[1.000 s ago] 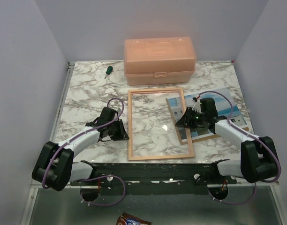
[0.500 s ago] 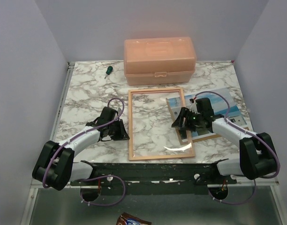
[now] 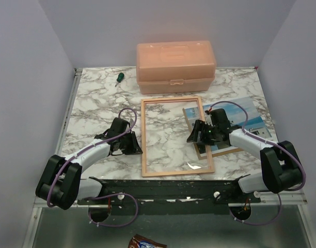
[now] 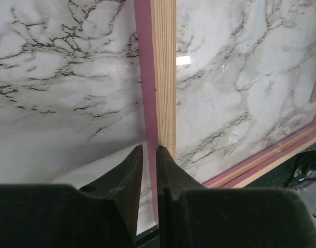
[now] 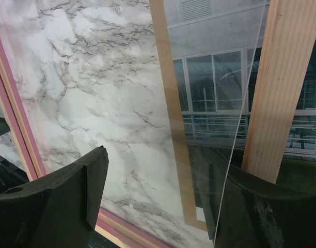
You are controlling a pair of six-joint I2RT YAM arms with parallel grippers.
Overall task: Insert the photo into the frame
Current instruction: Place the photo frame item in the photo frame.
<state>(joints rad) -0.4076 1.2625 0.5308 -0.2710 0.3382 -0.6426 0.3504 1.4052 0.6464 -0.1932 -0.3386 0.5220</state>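
Left wrist view: the left gripper has its jaws closed on the pink-and-wood left rail of the frame, which rests on the marble tabletop. Across the frame, the right gripper hovers over the right rail, jaws spread wide and empty. Just right of those jaws lies the photo. Beyond both sits a peach plastic box.
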